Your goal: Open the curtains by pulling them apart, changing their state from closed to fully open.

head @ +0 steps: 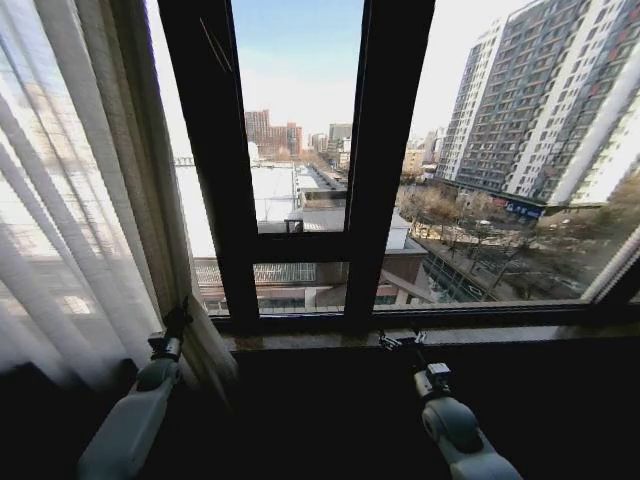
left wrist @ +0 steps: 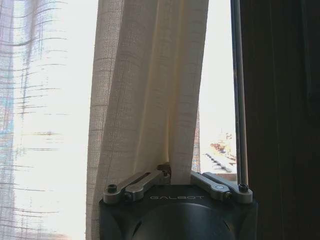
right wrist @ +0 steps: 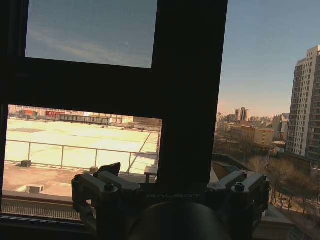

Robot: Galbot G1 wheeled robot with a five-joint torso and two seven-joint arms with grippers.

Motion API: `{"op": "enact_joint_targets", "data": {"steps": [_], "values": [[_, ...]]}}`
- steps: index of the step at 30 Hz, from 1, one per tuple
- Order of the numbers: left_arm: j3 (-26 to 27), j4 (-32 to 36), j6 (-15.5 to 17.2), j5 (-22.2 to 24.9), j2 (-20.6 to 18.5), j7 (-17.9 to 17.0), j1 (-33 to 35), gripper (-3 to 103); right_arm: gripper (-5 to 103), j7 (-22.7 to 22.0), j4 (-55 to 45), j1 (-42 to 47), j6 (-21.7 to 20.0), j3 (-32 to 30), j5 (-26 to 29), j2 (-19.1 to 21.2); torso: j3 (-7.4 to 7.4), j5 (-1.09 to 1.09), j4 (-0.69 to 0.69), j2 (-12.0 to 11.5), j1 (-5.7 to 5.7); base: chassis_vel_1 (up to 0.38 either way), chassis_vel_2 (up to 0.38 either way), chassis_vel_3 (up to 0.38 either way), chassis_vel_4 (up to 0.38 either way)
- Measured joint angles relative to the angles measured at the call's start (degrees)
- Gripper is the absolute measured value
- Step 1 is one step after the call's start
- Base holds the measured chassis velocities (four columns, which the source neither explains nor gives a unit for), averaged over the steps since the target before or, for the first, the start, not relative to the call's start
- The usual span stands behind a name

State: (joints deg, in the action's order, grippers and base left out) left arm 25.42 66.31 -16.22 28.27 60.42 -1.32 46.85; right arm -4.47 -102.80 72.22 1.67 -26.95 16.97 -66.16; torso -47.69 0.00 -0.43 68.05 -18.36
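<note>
the curtains (head: 90,220) hang gathered at the far left of the window; light, soft, pliable fabric, best pinched at the thicker beige edge fold; left tool (left wrist: 177,175) closed on that fold; right tool (right wrist: 170,182) spread, empty, near the sill.

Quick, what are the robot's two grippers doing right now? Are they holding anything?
Left gripper: shut on the cream curtain edge.
Right gripper: open, holding nothing, in front of the dark window frame.
</note>
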Motion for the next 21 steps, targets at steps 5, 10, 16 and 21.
{"op": "enact_joint_targets", "data": {"steps": [5,10,16,21], "values": [[0.0,-0.24,-0.03,0.0,-0.01,0.0,-0.16,0,100,0.0,0.0,0.0,0.0,0.0,0.0,0.0,-0.01,0.0,0.01,-0.01,-0.01,0.352,0.359,-0.341,-0.347],[-0.1,-0.82,-0.19,-0.05,0.37,0.0,-0.48,0,100,0.0,0.0,0.0,0.0,0.0,0.0,0.0,-0.01,0.0,0.02,0.0,-0.02,0.351,0.359,-0.348,-0.355],[-0.24,-1.41,-0.37,-0.19,0.57,0.02,-0.89,0,100,0.0,0.0,0.0,0.0,0.0,0.0,0.0,-0.01,-0.02,0.01,0.0,-0.01,0.358,0.333,-0.348,-0.338],[-0.24,-1.51,-0.36,-0.19,0.43,0.04,-0.98,0,100,0.0,0.0,0.0,0.0,0.0,0.0,0.0,-0.01,0.02,0.01,0.0,-0.01,0.36,0.36,-0.348,-0.368]]}}
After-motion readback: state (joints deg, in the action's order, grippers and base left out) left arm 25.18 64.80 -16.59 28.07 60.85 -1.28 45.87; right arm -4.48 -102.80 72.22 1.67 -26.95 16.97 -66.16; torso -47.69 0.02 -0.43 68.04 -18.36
